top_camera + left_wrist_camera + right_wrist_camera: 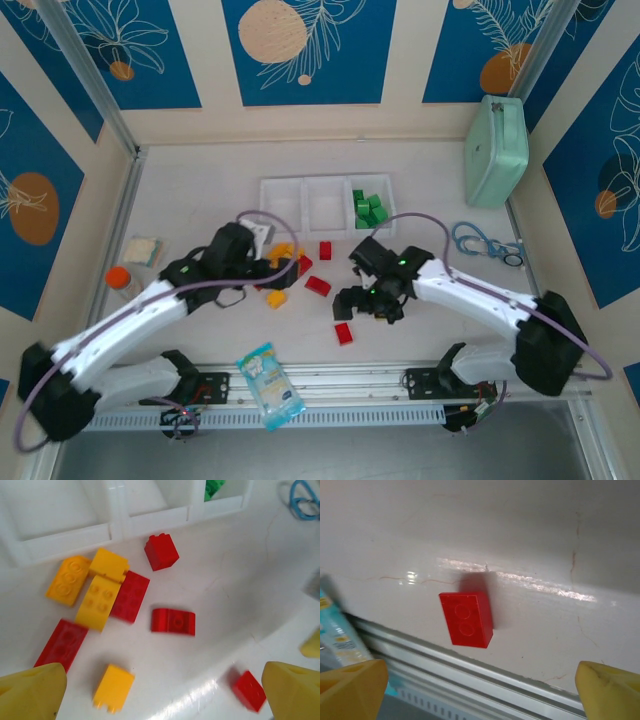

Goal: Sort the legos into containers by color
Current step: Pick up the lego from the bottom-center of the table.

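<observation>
Two pincers are seen with jaws wide apart, nothing held. Ahead of the right pincer [480, 692], one red lego [466, 619] lies centred between its fingertips [350, 685], towards the near edge of the counter [530, 540], its long axis crossing the closing line. This arm is judged the nearer. The left pincer [162, 695] hangs over red and yellow legos [100, 600] just short of the containers [303, 181], whose right compartment holds green legos [368, 210].

Your left hand [162, 692]: fingers [30, 690] spread wide, nothing held, arm stretched forward and inward. Your right hand [480, 690]: fingers [607, 687] wide too, empty, arm angled inward, low.
</observation>
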Robot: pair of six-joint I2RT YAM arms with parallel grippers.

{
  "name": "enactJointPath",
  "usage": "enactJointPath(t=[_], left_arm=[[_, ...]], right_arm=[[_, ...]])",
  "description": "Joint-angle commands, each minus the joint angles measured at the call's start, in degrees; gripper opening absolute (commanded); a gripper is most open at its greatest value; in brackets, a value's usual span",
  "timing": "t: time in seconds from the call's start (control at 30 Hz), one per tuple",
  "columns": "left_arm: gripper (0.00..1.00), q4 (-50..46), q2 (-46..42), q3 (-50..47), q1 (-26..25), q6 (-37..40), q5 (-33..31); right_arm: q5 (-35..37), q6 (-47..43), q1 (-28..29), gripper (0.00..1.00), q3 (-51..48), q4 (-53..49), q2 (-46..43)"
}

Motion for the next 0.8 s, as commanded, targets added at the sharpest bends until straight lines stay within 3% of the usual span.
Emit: enactJointPath(t=[0.0,0.17,0.27,0.33,0.77], left_arm=[[0.99,-11.5,-9.7,-1.1,-0.2,0.0,-1.2],[0.99,-23.1,-21.1,0.5,-0.3,0.5,-3.7],[0.99,-22.9,-26.5,0.1,-0.3,0.0,-3.0],[1.0,-23.5,-28.3,0.4,-0.3,0.1,-3.5],[0.99,-24.8,-25.7,1.7,-0.2,2.5,-3.5]], right_arm=[[6.3,1.9,3.8,0.95,4.1,-2.0,6.3],[6.9,0.5,7.3,0.89,8.0,-0.5,16.2],[8.6,-0.5,8.7,0.86,10.6,-1.2,21.3],[8.6,-1.2,9.4,0.79,11.7,-0.9,23.8],[7.4,-0.9,10.8,0.52,10.0,-0.3,26.1]])
